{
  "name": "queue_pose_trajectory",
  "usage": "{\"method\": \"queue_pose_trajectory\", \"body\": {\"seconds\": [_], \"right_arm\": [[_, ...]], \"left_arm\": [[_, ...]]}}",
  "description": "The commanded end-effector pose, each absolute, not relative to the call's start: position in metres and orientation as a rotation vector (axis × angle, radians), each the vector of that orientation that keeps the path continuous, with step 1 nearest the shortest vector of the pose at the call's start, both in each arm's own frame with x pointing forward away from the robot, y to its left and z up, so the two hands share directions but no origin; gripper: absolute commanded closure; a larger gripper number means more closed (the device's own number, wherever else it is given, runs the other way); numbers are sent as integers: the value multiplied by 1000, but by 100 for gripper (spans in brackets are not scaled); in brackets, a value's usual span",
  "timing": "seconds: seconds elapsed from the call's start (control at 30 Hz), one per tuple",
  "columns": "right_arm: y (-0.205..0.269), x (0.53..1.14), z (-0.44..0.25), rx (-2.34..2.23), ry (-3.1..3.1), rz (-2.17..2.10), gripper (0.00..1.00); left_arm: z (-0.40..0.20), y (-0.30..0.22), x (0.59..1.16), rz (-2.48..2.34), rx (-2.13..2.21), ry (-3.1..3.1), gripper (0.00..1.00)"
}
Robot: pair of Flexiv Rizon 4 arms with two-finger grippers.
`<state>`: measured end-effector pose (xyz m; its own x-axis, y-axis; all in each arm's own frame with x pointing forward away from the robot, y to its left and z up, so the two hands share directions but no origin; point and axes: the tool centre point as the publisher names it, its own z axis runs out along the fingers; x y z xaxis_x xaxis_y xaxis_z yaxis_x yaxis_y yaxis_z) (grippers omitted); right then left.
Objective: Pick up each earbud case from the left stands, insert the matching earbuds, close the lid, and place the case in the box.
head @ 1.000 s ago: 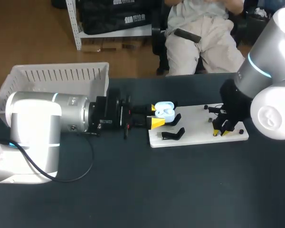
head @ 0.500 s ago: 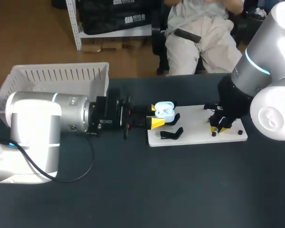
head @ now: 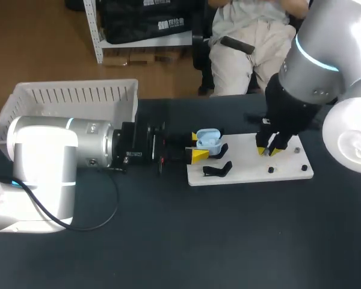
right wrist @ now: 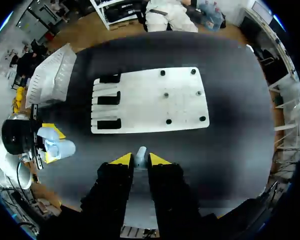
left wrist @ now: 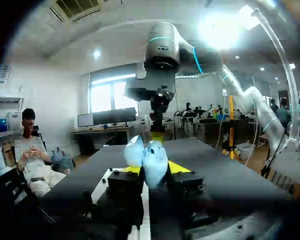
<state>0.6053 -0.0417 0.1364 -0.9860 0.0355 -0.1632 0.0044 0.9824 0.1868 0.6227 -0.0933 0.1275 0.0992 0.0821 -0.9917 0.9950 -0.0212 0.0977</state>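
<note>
My left gripper (head: 196,146) lies level over the table, shut on a light blue earbud case (head: 208,139) with its lid up, just off the left end of the white board (head: 253,162). In the left wrist view the case (left wrist: 149,156) sits between the yellow tips of that gripper (left wrist: 154,169). My right gripper (head: 267,150) hangs above the board's middle, shut on a small white earbud (right wrist: 140,151) that pokes out between its tips (right wrist: 140,159). From the right wrist, the case (right wrist: 57,148) shows beside the board (right wrist: 150,100).
Black stands (head: 219,170) sit at the board's left end, and small black pegs (head: 271,170) dot its right part. A white slatted basket (head: 72,99) stands at the back left. My left arm's cable (head: 108,205) loops over the dark table.
My right arm has risen from the board's right end and moved left toward the case, earbud in its fingers. The left arm and case have stayed put.
</note>
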Motion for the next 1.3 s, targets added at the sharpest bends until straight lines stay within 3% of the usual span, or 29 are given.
{"method": "queue_pose_trajectory", "body": {"seconds": [0.03,0.47,1.0,1.3], "right_arm": [[-23,592,182,24,3013,193,100],[44,587,212,-54,3069,243,100],[44,587,212,-54,3069,243,100],[55,596,209,-272,3124,67,100]], "left_arm": [[127,-94,622,-1102,1322,1186,100],[127,-94,622,-1102,1322,1186,100],[127,-94,622,-1102,1322,1186,100],[127,-94,622,-1102,1322,1186,100]]}}
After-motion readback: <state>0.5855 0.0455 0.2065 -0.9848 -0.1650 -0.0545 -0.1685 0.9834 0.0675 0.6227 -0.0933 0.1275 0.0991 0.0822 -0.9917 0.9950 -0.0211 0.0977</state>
